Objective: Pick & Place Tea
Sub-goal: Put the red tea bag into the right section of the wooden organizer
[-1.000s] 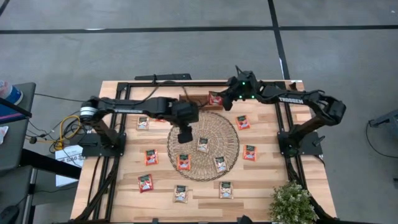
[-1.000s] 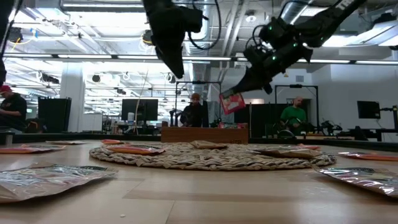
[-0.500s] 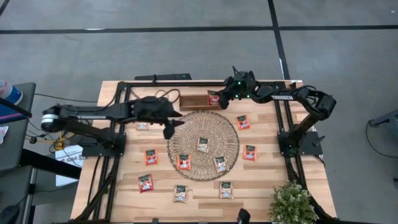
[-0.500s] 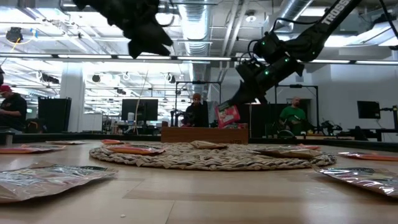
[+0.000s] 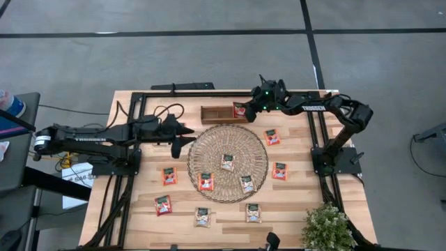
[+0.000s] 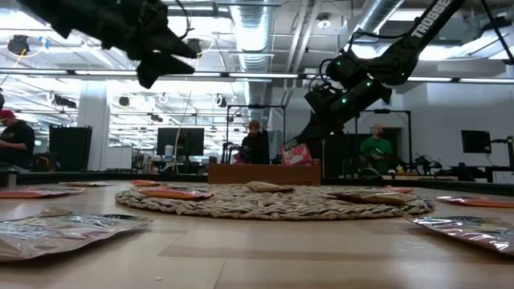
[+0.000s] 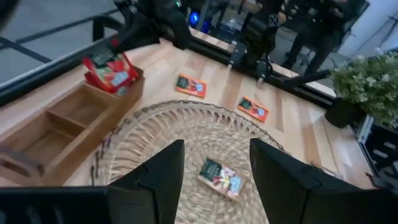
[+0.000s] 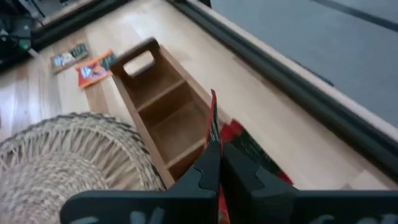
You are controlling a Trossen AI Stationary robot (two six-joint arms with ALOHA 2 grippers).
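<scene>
Right gripper (image 5: 245, 110): jaws clenched on a small flat red-orange tea sachet (image 8: 213, 127), gripped by its edge and hanging on end at the right-hand end of the brown wooden divided tray (image 5: 217, 113) at the counter's far edge.
Left gripper (image 7: 211, 171): jaws parted and holding nothing, raised above the counter beside the left rim of the round woven straw mat (image 5: 227, 163).
Other tea: three sachets lie on the mat, a pale one with a dark green top (image 7: 220, 176) among them; more red-orange and pale sachets are scattered flat on the light wooden counter (image 5: 139, 209) around it.
Handling: the sachets look very light, thin and flexible, with a glossy foil-like skin likely to be slippery; one lying flat offers little to bite on, so a pinch across one edge or corner seems the best hold, and a hard squeeze would probably crease it.
Writing: "TROSSEN" in white letters on the right arm (image 5: 315, 107); printing on the sachets is too small to read.
Bystander: a potted green plant (image 5: 326, 226) sits at the counter's near right corner.
</scene>
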